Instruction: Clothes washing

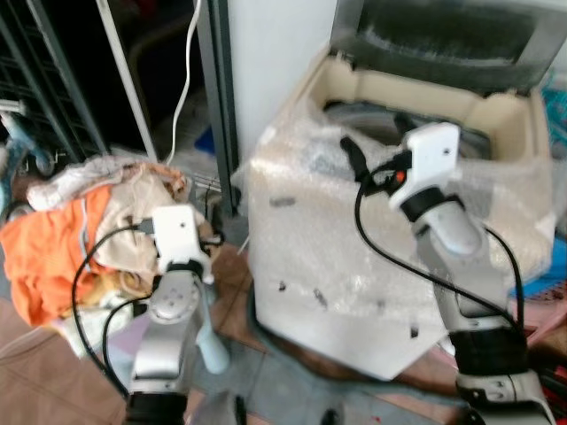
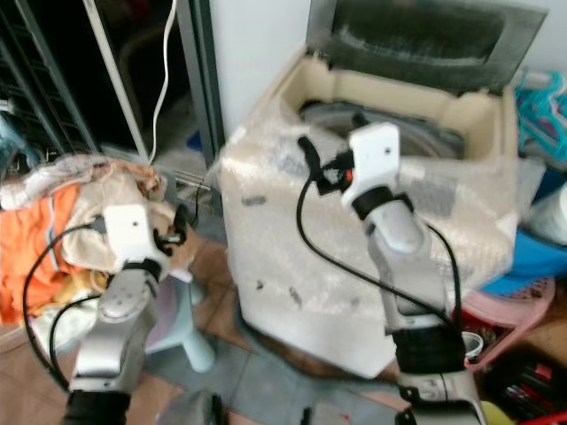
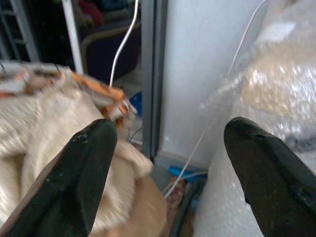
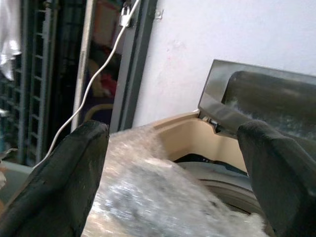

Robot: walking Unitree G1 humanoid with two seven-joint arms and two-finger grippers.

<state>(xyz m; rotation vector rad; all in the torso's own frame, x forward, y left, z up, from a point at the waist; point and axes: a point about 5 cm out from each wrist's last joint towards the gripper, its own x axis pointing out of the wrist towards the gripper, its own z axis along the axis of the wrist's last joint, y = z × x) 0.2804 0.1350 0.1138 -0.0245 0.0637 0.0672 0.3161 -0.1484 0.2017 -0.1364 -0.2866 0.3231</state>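
Note:
A top-loading washing machine (image 1: 354,266), wrapped in bubble wrap, stands with its grey lid (image 1: 443,31) up and the drum opening (image 1: 372,119) showing. My right gripper (image 1: 353,155) is raised over the machine's front left top edge, open and empty; the right wrist view looks between its fingers (image 4: 64,177) at the wrap and the lid. A heap of clothes (image 1: 80,230), orange and cream, lies low on the left. My left gripper (image 2: 177,228) hovers beside the heap, open, with cream cloth (image 3: 44,148) behind one finger and nothing held.
A white cable (image 1: 186,80) hangs by the grey door frame (image 1: 217,106). A dark metal rack (image 1: 44,88) stands far left. A pale blue stool (image 2: 190,336) sits under my left arm. A pink basket (image 2: 523,310) and turquoise hangers (image 2: 540,97) are on the right.

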